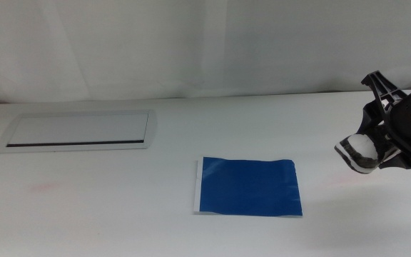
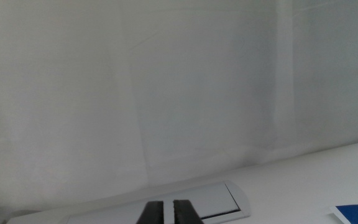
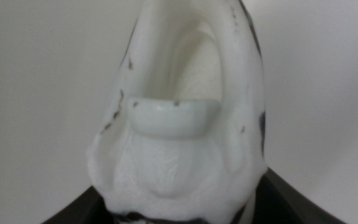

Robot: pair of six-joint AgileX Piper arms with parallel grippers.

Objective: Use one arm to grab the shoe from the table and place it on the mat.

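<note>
Small black-and-white sneaker w/ white toe (image 1: 357,151) at right edge of frame, mid-height, lifted off white tabletop (image 1: 120,214); toe points down-left, long axis tilted. Right black gripper (image 1: 381,148) clamped on shoe, arm entering from right. Glossy deep-blue rectangular mat (image 1: 248,187) lower centre, apart from shoe. Pale grey metal-framed panel (image 1: 78,130) upper left. Left gripper (image 2: 167,213) at bottom-left corner, jaws nearly together, nothing held

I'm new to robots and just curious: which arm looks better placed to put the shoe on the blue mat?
The right. Its gripper already holds the shoe above the table, to the right of the mat. The left gripper waits, jaws nearly shut, near the grey panel.
</note>
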